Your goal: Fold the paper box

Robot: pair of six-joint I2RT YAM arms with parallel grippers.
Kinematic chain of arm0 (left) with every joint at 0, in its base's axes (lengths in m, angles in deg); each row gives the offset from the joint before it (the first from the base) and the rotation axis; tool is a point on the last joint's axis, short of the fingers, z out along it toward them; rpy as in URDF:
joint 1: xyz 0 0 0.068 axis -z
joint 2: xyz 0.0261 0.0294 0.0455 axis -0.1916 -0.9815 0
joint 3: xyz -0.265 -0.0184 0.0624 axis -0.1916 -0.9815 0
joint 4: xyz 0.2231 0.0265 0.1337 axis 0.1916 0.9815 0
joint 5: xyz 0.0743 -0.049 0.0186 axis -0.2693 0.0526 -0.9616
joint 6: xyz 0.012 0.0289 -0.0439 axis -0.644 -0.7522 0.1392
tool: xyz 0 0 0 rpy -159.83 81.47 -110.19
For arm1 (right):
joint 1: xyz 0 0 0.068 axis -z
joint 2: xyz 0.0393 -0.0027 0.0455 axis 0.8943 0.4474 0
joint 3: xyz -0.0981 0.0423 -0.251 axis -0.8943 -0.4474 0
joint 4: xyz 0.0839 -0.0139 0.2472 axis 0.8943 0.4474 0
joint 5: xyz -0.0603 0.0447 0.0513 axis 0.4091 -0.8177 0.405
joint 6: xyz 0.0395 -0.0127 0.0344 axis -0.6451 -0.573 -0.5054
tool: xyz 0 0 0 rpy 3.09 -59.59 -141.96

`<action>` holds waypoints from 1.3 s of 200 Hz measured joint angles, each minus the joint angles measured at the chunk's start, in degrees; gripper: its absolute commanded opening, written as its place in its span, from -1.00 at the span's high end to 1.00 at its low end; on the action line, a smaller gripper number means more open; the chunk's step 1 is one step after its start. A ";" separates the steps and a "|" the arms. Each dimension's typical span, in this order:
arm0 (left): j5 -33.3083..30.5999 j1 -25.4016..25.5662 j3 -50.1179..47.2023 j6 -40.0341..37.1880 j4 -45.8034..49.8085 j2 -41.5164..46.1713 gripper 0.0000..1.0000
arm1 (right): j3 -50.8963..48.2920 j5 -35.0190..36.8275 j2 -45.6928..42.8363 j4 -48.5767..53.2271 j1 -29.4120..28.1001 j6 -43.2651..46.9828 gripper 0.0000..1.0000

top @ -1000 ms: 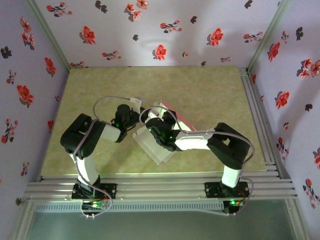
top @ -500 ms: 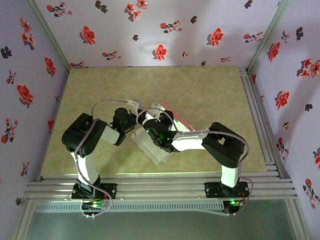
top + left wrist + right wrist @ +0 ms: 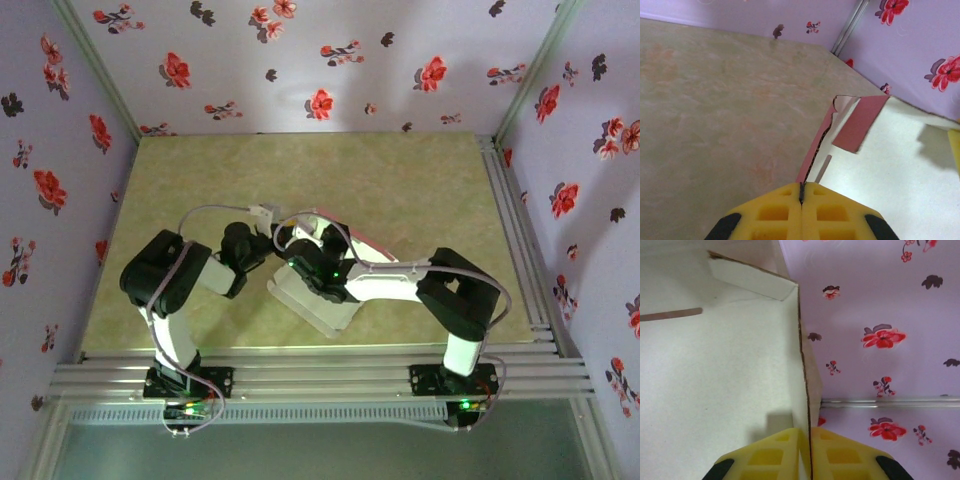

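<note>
The paper box (image 3: 312,302) is half formed, pale grey-white inside and salmon pink outside, held off the table between both arms. My left gripper (image 3: 801,192) is shut on the thin edge of a pink-backed wall (image 3: 815,150); a pink tab (image 3: 860,122) folds inward over the white floor panel (image 3: 890,170). My right gripper (image 3: 807,437) pinches another upright wall (image 3: 802,355), one pad on each side, with just a sliver of gap by the left pad. In the top view both grippers, left (image 3: 268,252) and right (image 3: 292,264), meet at the box's left side.
The green-beige table (image 3: 420,180) spreads behind and to both sides of the box. Flowered walls (image 3: 330,60) enclose it on three sides. Aluminium rails (image 3: 320,372) run along the near edge, and more rails (image 3: 515,230) line the right side.
The box has tipped and slid slightly toward the near edge. The left wrist shifted a little left with it. The right jaws have loosened a hair on the wall.
</note>
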 measured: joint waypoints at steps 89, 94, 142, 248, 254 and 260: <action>-1.05 1.20 -1.20 -0.44 -0.04 0.66 1.00 | 4.35 -8.76 -5.16 21.59 -1.16 -18.45 0.25; -1.09 1.29 -1.20 -0.52 -0.04 0.66 1.00 | 4.98 -9.81 -5.84 22.95 -1.16 -19.12 0.22; -1.53 1.88 -1.20 -1.49 -0.09 0.66 1.00 | 11.43 -21.73 -12.04 34.16 -0.28 -25.35 0.01; -1.92 2.80 -1.20 -2.45 -0.09 0.66 1.00 | 26.56 -70.40 -15.82 48.57 27.08 -40.61 -0.01; -1.95 2.86 -1.20 -2.56 -0.09 0.66 1.00 | 26.56 -72.87 -15.54 48.81 28.74 -41.18 0.01; -1.95 2.91 -1.20 -2.58 -0.09 0.66 1.00 | 26.53 -75.36 -15.10 48.94 30.32 -41.75 0.01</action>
